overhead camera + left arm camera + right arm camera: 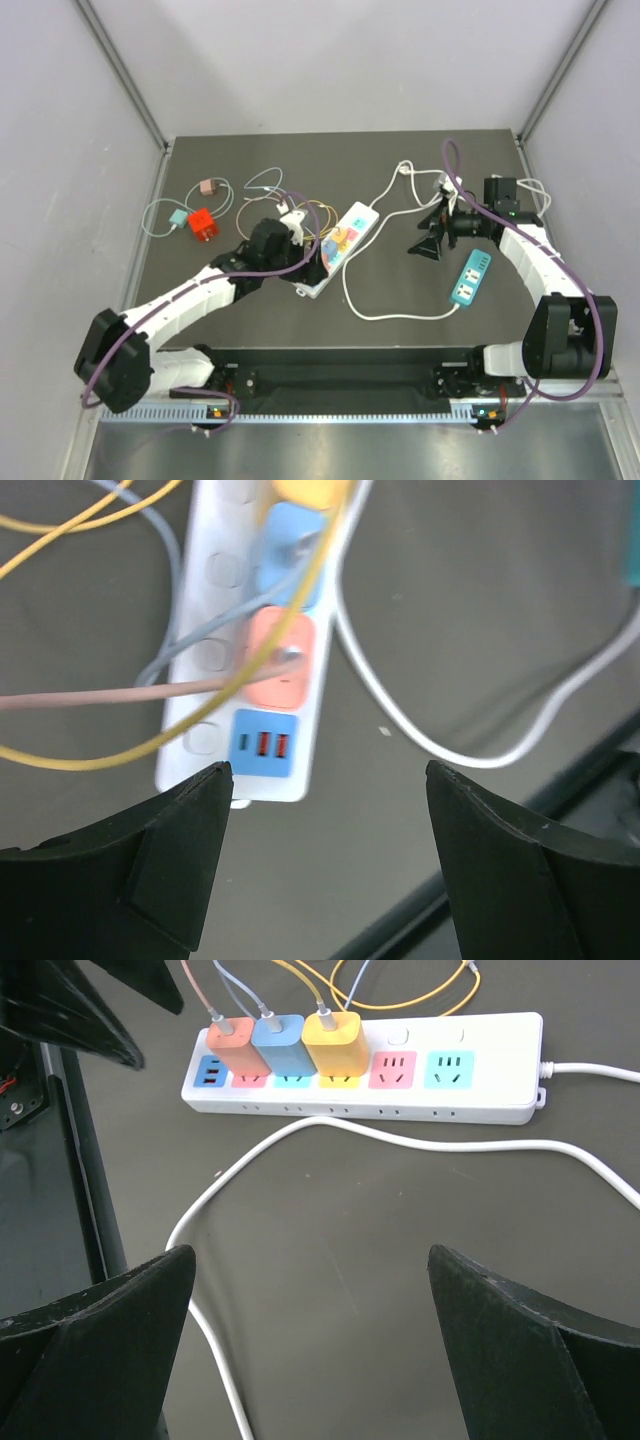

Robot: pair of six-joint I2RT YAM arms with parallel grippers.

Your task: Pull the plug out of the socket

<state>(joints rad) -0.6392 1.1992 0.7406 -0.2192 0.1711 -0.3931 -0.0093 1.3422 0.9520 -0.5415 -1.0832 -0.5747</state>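
Note:
A white power strip [357, 219] lies mid-table. An orange plug [238, 1048], a blue plug [283, 1045] and a yellow plug [337, 1042] sit side by side in its sockets, each with a thin cable. My left gripper [308, 268] is open and empty, hovering above the table just off the strip's near end. In the left wrist view the strip [196, 630] and orange plug [283, 658] lie ahead of the gripper [328, 772]. My right gripper [427, 240] is open and empty, to the right of the strip; its wrist view [310, 1252] faces the strip [500, 1030].
A teal power strip [471, 277] lies at the right, its white cable [390, 316] looping across the front. A red cube [203, 224], small pink [208, 186] and teal [178, 217] adapters with thin cables lie at the left. The table's front edge [480, 860] is close.

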